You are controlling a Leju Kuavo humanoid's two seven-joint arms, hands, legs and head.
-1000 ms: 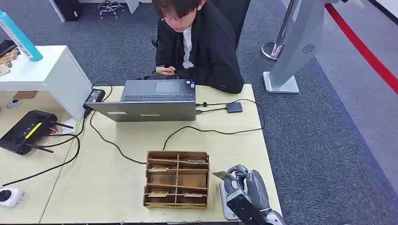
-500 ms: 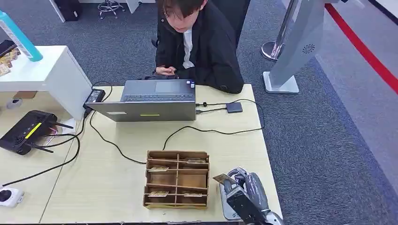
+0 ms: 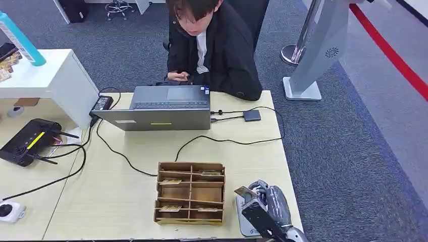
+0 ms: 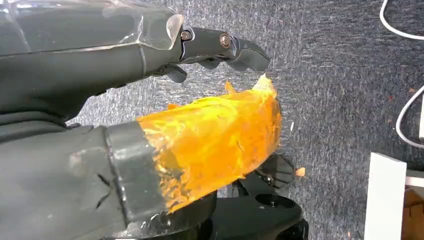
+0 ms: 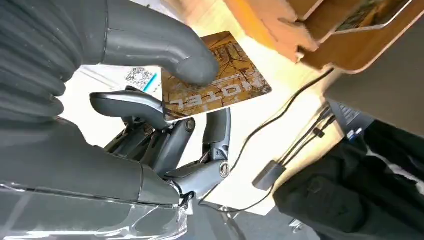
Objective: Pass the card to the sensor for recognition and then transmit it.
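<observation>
The right hand (image 3: 266, 204) pinched the card (image 5: 220, 82) between thumb and finger over the white sensor (image 3: 242, 222), the card's long axis slanting out toward the wooden organizer (image 3: 190, 193) just beside the hand. The left hand (image 4: 150, 100) hung over grey carpet (image 4: 340, 75), holding nothing, fingers loosely apart. Beyond the right hand stretched the pale wooden table (image 3: 131, 176), where a person (image 3: 217, 40) sat behind a laptop (image 3: 161, 107).

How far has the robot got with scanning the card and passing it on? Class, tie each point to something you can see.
Done: the card is out of the wooden box and pinched in the right robot hand.
In hand: the card is held just over the white sensor at the table's near right corner.
Left: finishing the scan, which cannot be judged here, then passing the card to the person behind the laptop.
</observation>
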